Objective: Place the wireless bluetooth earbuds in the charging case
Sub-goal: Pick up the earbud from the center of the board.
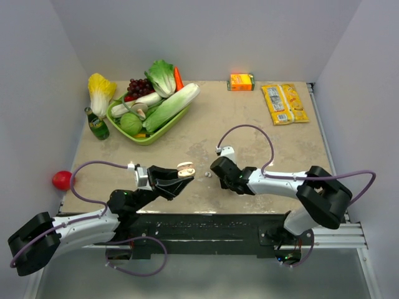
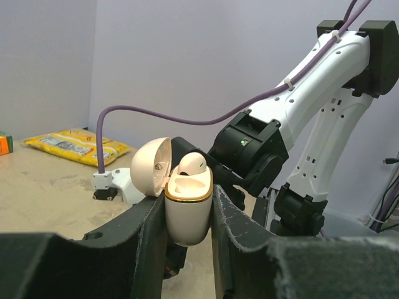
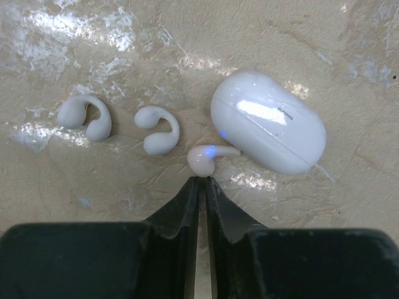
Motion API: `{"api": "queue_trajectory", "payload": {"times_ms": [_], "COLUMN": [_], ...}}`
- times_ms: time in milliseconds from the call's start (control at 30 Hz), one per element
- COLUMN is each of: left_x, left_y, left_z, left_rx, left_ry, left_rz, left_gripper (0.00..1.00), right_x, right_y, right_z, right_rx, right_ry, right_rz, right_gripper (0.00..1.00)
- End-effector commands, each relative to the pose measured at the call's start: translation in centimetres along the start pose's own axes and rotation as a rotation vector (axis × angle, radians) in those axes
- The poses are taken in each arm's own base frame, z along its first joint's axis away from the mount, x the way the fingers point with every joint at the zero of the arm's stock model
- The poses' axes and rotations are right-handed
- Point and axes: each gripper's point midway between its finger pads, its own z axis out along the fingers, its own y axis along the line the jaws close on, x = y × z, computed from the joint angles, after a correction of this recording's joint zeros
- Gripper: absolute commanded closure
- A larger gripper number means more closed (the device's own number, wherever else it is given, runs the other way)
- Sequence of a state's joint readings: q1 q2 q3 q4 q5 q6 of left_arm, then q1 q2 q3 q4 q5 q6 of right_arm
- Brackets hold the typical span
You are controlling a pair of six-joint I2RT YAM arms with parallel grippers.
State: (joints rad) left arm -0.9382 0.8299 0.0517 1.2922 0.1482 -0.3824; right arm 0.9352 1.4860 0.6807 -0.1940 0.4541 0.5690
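My left gripper (image 2: 187,198) is shut on the cream charging case (image 2: 186,219) and holds it upright above the table, lid (image 2: 151,167) swung open. One white earbud (image 2: 192,163) sits in the case's far socket; the near socket is empty. The case also shows in the top view (image 1: 186,168). My right gripper (image 3: 201,180) is shut and points down at the table, its tips touching a second white earbud (image 3: 204,159) that glows blue. In the top view the right gripper (image 1: 215,167) is just right of the case.
A bigger closed white case (image 3: 269,121) and two hook-shaped white earpieces (image 3: 87,116) (image 3: 159,129) lie beside the earbud. At the back are a green vegetable tray (image 1: 149,138), a green bottle (image 1: 96,124), an orange carton (image 1: 241,81) and a yellow packet (image 1: 284,103). A red ball (image 1: 62,180) lies left.
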Motion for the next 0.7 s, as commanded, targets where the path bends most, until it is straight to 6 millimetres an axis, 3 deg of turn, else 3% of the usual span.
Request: {"api": "queue_trajectory", "payload": {"times_ms": [0,200,367,500,667], "left_x": [-7.2,-7.0,-6.8,-6.8,-6.8], "left_y": [-2.4,-2.5,-2.5,-2.5,-2.6], "left_z": [-0.7,-0.4,-0.4,-0.2,-0.2], "left_rx": [0.093,0.101,0.102,0.104,0.107], "left_ry": [-0.306,-0.296,-0.290,-0.290,-0.288], "left_rz": [0.059,0.062,0.057,0.056,0.054], "left_gripper": [1.00,1.00,1.00,1.00,1.00], "right_x": [-2.7,-4.3,-7.2,-7.5,-6.4], "right_y": [0.4,1.7,0.7,-0.2,-0.7], "right_z": [0.5,-1.3,-4.1,-3.1,-1.2], "right_rx": [0.005,-0.090,-0.090,-0.055,-0.020], "right_ry": [-0.055,-0.076,-0.180,-0.151,-0.105], "right_rz": [0.014,-0.019,0.011,0.008,0.011], "right_gripper": [0.87,0.70,0.60,0.76,0.85]}}
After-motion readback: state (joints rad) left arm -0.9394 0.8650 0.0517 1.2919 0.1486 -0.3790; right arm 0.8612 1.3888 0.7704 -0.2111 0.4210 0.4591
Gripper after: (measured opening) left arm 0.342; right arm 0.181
